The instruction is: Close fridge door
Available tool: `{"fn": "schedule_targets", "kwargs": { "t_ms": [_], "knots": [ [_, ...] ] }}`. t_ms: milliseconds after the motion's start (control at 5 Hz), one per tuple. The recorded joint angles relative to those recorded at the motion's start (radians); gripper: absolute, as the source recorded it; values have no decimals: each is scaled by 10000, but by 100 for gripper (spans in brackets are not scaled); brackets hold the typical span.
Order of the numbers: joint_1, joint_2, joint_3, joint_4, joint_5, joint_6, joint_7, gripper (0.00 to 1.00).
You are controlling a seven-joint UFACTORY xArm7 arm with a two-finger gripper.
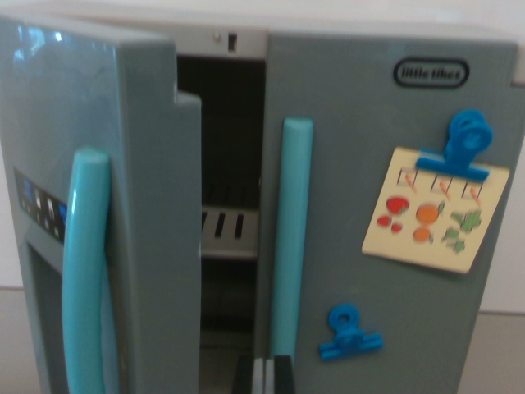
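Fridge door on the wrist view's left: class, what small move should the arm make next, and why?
Probably push the left door toward the fridge body. It stands swung open, leaving a dark gap showing shelves, while the right door sits closed. The hand barely shows at the bottom edge.

There is only the wrist view, and it sits close in front of the fridge (385, 271), facing it almost square and from slightly above. The fridge fills nearly the whole picture. The open left door (123, 246) swings toward the lens at the view's left. Dark gripper tips (262, 376) poke in at the bottom edge, near the middle.
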State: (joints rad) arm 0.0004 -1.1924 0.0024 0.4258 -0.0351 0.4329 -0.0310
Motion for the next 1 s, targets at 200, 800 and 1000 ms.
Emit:
{"fn": "schedule_targets", "kwargs": {
  "t_ms": [200,800,1000],
  "knots": [
    [0,0,0,0,0,0,0,100],
    [0,296,67,-120,0,1,0,100],
    [0,296,67,-120,0,1,0,100]
  ]
}}
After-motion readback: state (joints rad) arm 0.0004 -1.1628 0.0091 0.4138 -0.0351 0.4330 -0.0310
